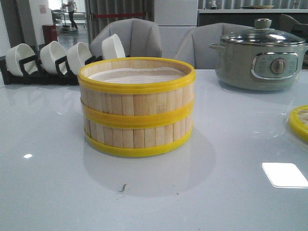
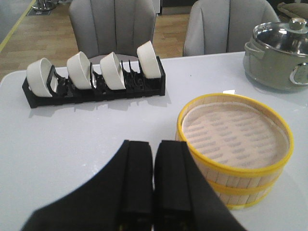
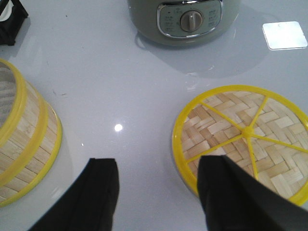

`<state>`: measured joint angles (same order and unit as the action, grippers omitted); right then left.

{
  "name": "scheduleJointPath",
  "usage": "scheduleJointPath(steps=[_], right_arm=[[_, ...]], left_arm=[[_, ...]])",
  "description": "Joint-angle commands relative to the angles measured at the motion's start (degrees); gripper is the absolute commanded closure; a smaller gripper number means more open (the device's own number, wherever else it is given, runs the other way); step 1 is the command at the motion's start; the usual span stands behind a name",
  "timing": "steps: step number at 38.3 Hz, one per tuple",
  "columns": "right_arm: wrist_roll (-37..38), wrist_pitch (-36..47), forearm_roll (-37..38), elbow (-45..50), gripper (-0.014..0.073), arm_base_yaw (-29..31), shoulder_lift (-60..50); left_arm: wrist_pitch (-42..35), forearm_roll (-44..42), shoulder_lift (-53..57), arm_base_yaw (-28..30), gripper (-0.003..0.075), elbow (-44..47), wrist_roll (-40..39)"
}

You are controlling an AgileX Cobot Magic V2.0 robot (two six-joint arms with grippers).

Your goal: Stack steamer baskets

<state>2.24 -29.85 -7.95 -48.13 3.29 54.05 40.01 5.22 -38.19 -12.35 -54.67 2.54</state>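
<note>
Steamer baskets stacked 2 high, lid apart on table, L jaws pressed together, R jaws spread.

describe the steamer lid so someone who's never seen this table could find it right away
Start at the grey-green electric pot at the table's far right. In front of it, lying flat on the white table, is the lid. Unlike the tall slatted stacked baskets, it is a flat woven disc with yellow spokes.
</note>
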Motion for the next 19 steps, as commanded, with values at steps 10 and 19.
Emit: scheduleJointPath(steps=[10,19], right_arm=[[0.1,3.6,-1.9,-1.8,0.0126,0.0,-0.4],[0.1,3.6,-1.9,-1.8,0.0126,0.0,-0.3]], left_arm=[[-9.3,0.4,10.6,0.0,0.0636,15.3,-2.5],[-11.1,2.2,13.0,0.0,0.0636,22.3,-2.5]])
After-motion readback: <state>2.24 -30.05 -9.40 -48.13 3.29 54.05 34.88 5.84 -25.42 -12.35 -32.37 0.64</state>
